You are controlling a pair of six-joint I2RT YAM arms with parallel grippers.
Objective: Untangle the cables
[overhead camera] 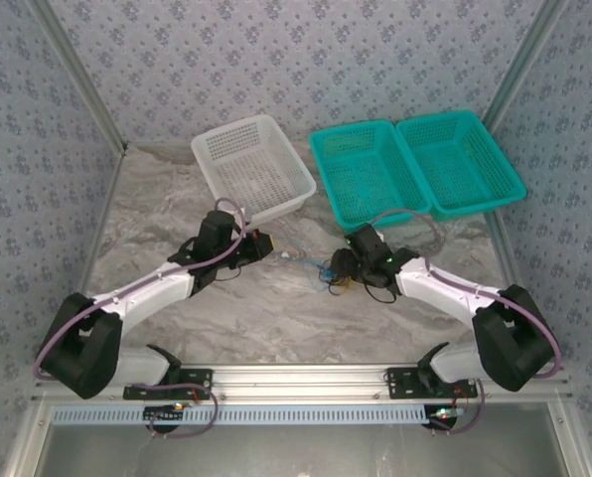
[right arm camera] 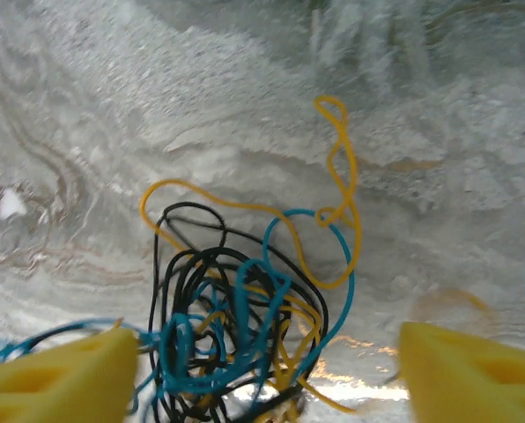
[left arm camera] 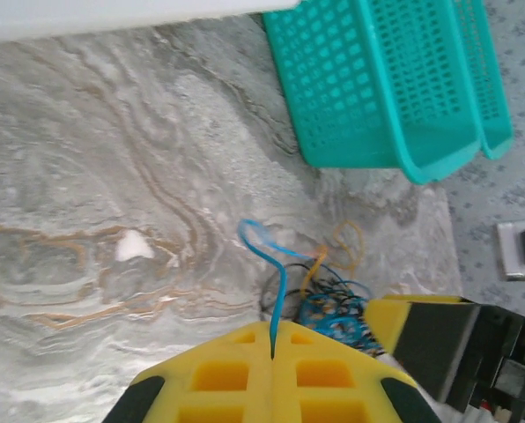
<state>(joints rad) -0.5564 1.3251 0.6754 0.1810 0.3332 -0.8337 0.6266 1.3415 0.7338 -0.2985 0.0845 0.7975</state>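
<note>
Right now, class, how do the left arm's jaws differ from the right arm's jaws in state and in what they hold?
The left jaws are shut; the right jaws stand wide open. The left jaws pinch a blue cable; the right jaws straddle the tangle without clamping it. Both are yellow.

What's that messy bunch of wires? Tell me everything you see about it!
The bunch of wires is a loose knot of very thin, bendy strands: blue wire, black wire and yellow wire. It lies on the marbled table near the teal baskets. Yellow loops spill out of the knot. One blue wire stretches away to the left gripper, pinched in its shut fingers. The right gripper is open, one finger on each side of the knot.
</note>
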